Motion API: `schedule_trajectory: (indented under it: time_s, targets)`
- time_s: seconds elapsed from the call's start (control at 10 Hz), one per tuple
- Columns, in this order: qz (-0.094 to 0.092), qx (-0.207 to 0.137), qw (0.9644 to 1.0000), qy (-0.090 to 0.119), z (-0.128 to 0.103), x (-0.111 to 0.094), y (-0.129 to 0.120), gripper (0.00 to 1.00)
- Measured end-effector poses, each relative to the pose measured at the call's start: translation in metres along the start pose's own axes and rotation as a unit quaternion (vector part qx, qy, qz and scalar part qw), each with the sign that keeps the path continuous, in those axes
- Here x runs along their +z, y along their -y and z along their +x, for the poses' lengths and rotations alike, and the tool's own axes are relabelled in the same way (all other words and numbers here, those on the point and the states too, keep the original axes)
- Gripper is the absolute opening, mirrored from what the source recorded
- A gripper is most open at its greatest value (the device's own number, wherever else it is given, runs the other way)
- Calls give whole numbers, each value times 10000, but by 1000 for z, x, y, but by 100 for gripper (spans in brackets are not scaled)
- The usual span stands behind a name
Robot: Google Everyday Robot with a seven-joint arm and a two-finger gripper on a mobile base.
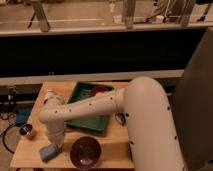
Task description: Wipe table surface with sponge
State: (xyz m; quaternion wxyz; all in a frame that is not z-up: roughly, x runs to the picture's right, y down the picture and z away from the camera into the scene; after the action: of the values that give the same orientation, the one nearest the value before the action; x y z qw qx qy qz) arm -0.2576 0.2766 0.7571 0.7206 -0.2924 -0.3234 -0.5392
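Observation:
The light-blue sponge (pixel 48 151) lies on the light-brown table surface (pixel 112 145) near the front left corner. My gripper (pixel 55 141) points down at the end of the white arm, right over the sponge's upper right edge and apparently touching it. The wrist hides where the two meet. The arm reaches in from the right, across the tabletop.
A dark purple bowl (pixel 85 151) stands just right of the sponge at the front edge. Behind the arm, a green tray (pixel 82 102) holds a red item (pixel 99 91). A metal cup (pixel 27 131) sits at the left edge, a white object (pixel 50 94) at the back left. A darker blue flat object (pixel 22 116) lies off the table.

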Motion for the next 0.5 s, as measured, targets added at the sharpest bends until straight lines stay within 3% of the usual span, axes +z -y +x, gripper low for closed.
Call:
schedule_trajectory:
  time_s: [0.3,0.5]
  targets:
    - [167,8,9997,-149,18,-5,18,0]
    - [432,-325,9984,-146,6,-11,56,0]
